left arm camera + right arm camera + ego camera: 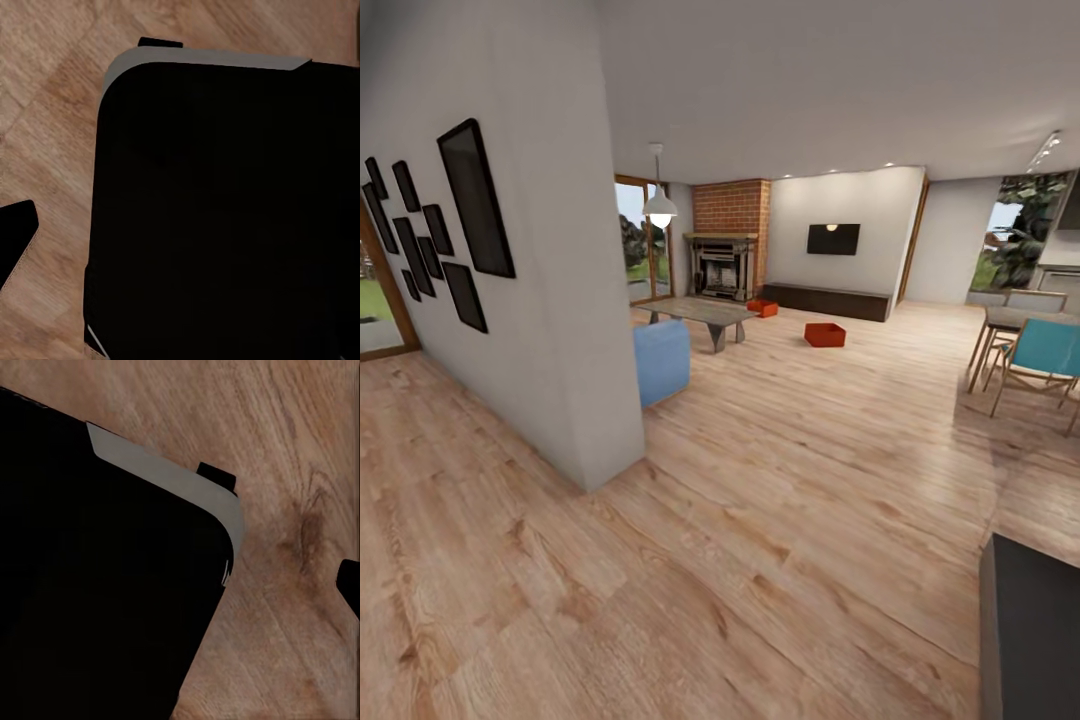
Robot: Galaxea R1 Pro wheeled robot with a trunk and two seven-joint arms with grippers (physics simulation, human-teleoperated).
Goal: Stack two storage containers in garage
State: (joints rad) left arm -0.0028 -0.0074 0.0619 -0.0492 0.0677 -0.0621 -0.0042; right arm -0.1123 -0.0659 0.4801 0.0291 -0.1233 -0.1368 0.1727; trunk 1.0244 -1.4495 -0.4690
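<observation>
Two orange-red storage containers lie far ahead on the light wood floor of the living room. One container (825, 334) sits in the open in front of the long dark low cabinet (828, 300). The other container (763, 308) rests close to the brick fireplace (722, 265). Both are several metres away from me. In the left wrist view a dark fingertip (16, 234) pokes in over the planks beside my black base (225, 210). The right wrist view has a similar dark tip (349, 585) next to the base (105, 585). How either gripper's jaws stand cannot be made out.
A white partition wall (560, 300) with black picture frames stands close on the left. Behind it are a blue sofa end (662, 360) and a grey coffee table (700, 315). Dining chairs (1040, 355) stand at the right, and a dark cabinet corner (1030, 630) at the lower right.
</observation>
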